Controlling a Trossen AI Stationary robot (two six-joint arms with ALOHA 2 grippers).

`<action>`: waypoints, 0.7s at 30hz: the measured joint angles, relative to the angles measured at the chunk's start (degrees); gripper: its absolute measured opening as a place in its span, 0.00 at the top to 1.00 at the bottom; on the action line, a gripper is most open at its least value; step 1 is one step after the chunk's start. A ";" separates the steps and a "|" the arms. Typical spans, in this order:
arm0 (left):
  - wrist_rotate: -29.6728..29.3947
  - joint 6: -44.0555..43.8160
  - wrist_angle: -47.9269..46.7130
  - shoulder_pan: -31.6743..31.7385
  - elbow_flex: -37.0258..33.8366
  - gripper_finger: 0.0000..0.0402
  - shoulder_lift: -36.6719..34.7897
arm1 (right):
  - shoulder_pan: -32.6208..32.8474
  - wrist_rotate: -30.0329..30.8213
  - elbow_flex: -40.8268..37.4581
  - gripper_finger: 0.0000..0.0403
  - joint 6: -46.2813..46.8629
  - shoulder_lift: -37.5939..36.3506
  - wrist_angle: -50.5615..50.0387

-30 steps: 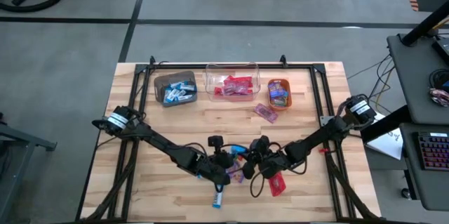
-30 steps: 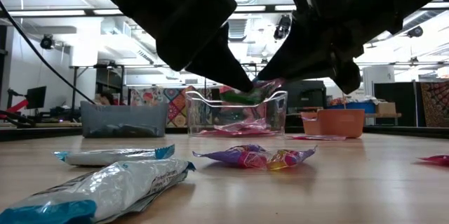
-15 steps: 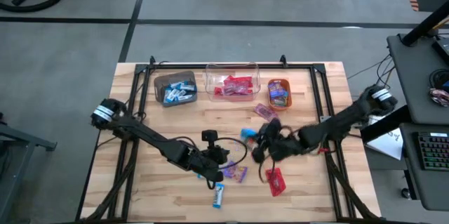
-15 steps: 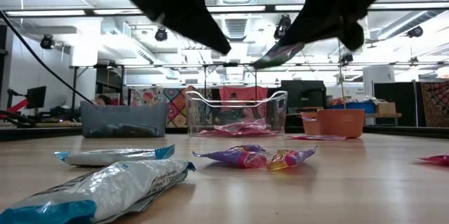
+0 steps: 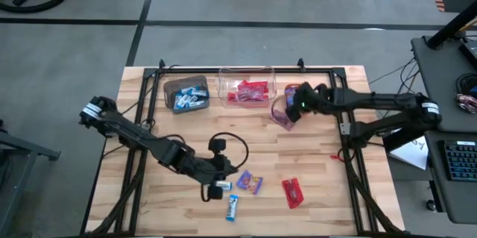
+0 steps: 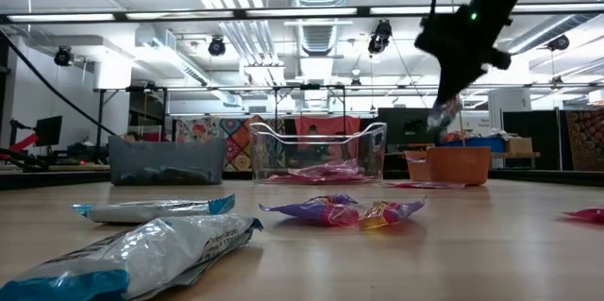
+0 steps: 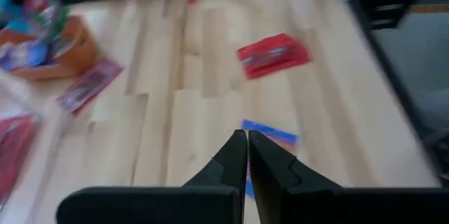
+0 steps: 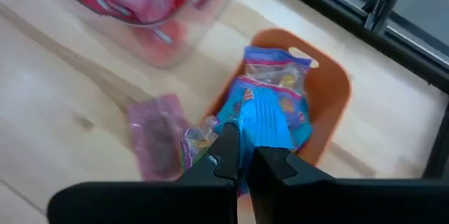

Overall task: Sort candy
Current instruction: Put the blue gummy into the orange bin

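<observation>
Now a blue-wrapped candy is pinched between the narrowly closed fingers of the right gripper, which is held above the near rim of the orange bin, at the far right of the row of 3 bins. Purple and blue pieces are already piled inside that bin, and 1 pink candy lies on the table just beside it. To do the drop well, the piece should be carried fully over the bin's opening before the fingers are parted, so that it is not caught on the rim or spilled next to the pink one. The left gripper is poised high over the table's near middle, its fingers pressed together and nothing seen between them. Close to it, a blue-and-white candy, a purple candy and a red candy remain unsorted on the wood.
</observation>
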 joint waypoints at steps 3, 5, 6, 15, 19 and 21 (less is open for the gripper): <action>2.03 1.45 -0.08 -0.75 -1.09 1.00 -2.31 | -6.50 -5.12 0.00 0.98 -8.40 1.39 0.52; 2.10 1.14 0.24 -1.20 -2.47 1.00 -3.96 | -10.29 -10.05 0.00 0.98 -14.84 2.49 0.89; 2.10 0.57 0.42 -1.50 -3.20 1.00 -4.73 | -12.01 -13.07 0.00 0.98 -17.96 2.97 1.11; 7.80 -3.39 2.34 -4.41 -11.24 1.00 -7.94 | -18.05 -21.04 0.00 0.98 -31.60 6.70 6.18; 10.88 -5.87 5.26 -4.74 -13.84 1.00 -7.27 | -18.01 -21.58 0.00 0.95 -32.21 7.33 7.15; 10.95 -6.51 6.53 -4.82 -14.87 1.00 -6.97 | -18.01 -21.50 0.00 0.92 -31.36 7.49 6.89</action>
